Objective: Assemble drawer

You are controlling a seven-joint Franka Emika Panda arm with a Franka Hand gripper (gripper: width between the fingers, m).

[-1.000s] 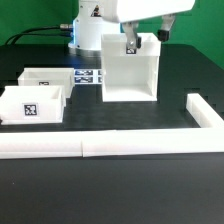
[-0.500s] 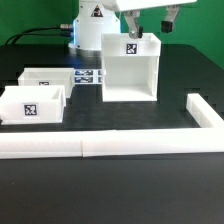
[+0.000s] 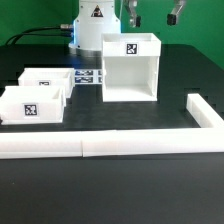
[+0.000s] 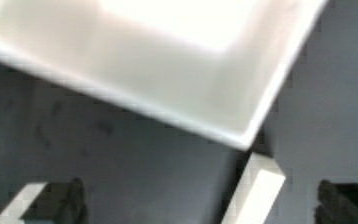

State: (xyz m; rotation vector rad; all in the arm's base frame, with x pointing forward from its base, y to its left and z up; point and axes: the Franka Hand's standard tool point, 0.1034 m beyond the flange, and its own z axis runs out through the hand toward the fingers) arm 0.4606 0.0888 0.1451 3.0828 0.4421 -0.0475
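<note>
The drawer's tall white housing (image 3: 130, 68) stands upright in the middle of the table, open side toward the camera, with a square tag on its top edge. Two small open-topped trays lie at the exterior view's left, one further back (image 3: 46, 78) and one nearer (image 3: 32, 105), each with a tag. My gripper (image 3: 154, 13) hangs open and empty above the housing, at the top edge of the exterior view. In the wrist view the housing (image 4: 158, 50) lies below the gripper (image 4: 197, 205), whose dark fingers (image 4: 44, 202) stand wide apart.
A long low white border wall (image 3: 100, 146) runs along the front and turns back at the exterior view's right (image 3: 203, 113). The marker board (image 3: 88, 76) lies between the trays and the housing. The robot's base (image 3: 92, 30) stands behind. A narrow white strip (image 4: 265, 190) shows in the wrist view.
The gripper was at the housing's top rear edge; it has moved mostly level, clear of the housing, with its fingers apart. The housing and trays have not moved.
</note>
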